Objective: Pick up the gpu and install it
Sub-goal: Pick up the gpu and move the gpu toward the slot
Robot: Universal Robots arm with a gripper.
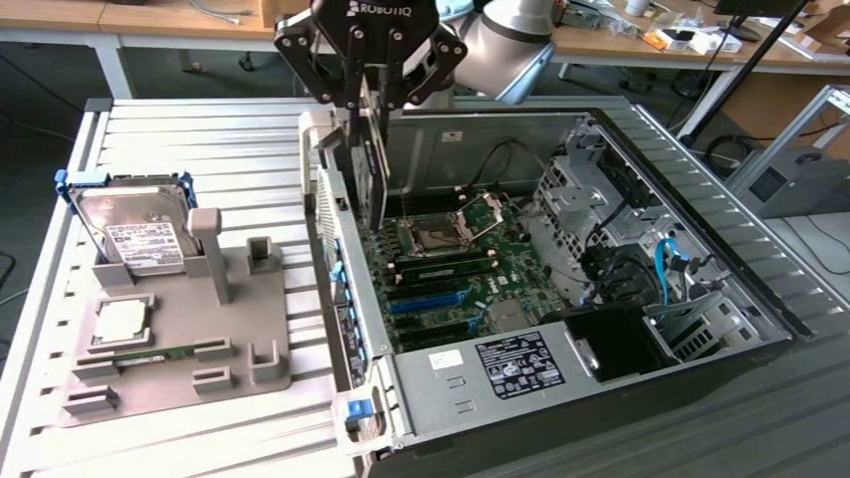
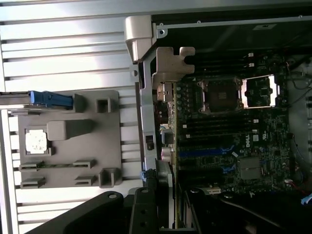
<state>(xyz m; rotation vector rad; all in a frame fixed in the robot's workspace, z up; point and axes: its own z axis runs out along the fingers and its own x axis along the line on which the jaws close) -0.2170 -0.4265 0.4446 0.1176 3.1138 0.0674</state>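
Observation:
My gripper hangs over the left wall of the open computer case, shut on the gpu. The gpu is a thin dark card held on edge, hanging straight down from the fingers with its silver end bracket toward the case's rear wall. Its lower edge is above the motherboard, clear of the blue expansion slots. In the wrist view the gpu's silver bracket sits by the case wall, the card runs edge-on back to my gripper, and the blue slots lie beside it.
A grey parts fixture stands on the slatted table at the exterior view's left, holding a silver hard drive, a processor chip and a RAM stick. Drive cages and cables crowd the case's right side.

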